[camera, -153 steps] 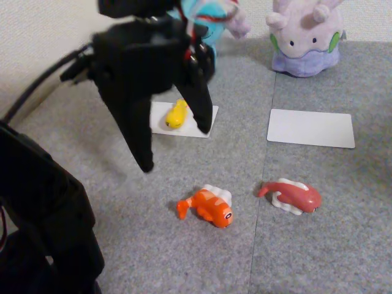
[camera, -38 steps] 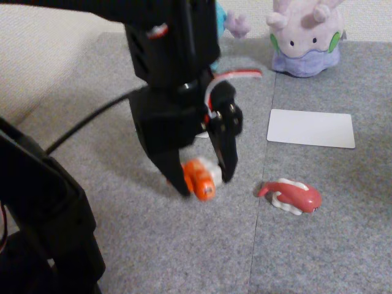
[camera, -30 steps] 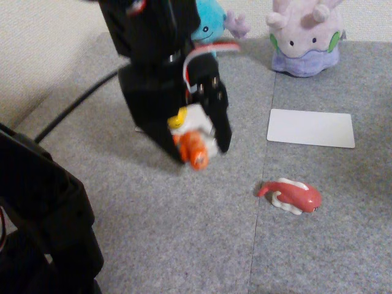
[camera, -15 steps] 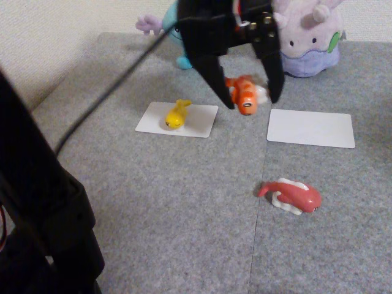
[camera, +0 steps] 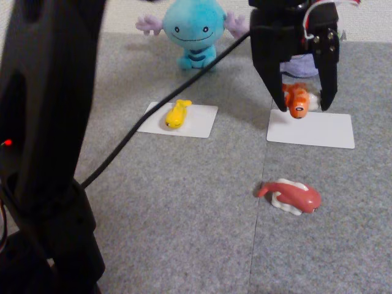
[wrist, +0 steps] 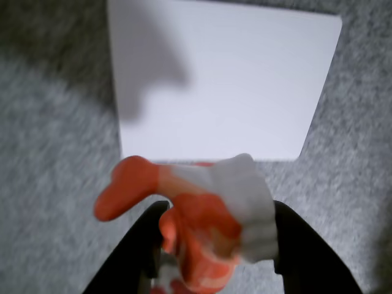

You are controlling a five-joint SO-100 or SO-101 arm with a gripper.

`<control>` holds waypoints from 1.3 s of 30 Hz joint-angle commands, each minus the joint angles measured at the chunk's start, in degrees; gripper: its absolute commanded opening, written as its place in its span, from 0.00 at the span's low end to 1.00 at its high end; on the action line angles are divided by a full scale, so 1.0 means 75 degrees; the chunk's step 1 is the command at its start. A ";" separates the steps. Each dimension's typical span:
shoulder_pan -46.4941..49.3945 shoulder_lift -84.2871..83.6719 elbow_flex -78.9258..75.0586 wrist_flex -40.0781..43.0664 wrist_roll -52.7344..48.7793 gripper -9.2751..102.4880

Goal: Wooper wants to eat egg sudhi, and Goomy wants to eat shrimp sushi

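My gripper (camera: 301, 105) is shut on the orange striped shrimp sushi (camera: 296, 100) and holds it in the air just above the far edge of the right white card (camera: 311, 130). The wrist view has the shrimp sushi (wrist: 202, 220) between the black fingers (wrist: 306, 251), with that card (wrist: 226, 79) below. The yellow egg sudhi (camera: 176, 114) lies on the left white card (camera: 196, 121). Blue Wooper (camera: 191, 29) sits at the back behind that card. Goomy (camera: 300, 64) is almost wholly hidden behind my arm; only a lilac bit of its base shows.
A pink-red toy sushi (camera: 293, 196) lies on the grey carpet in front of the right card. The arm's black base (camera: 49, 153) and its cable (camera: 153, 122) fill the left of the fixed view. A seam between the carpet tiles (camera: 260, 202) runs front to back.
The gripper picked the shrimp sushi up off the carpet, lifted it and carried it back and right. It now hangs over the right card, in front of Goomy.
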 commanded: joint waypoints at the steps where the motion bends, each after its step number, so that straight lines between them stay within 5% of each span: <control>1: -0.0012 -0.0211 -0.0949 -0.0082 0.0141 0.15; 12: -0.0059 -0.1242 -0.1664 -0.0539 0.0340 0.15; 28: -0.0375 -0.1172 -0.1664 -0.0211 0.0352 0.42; 39: -0.0785 0.0527 -0.1664 0.1863 0.0281 0.45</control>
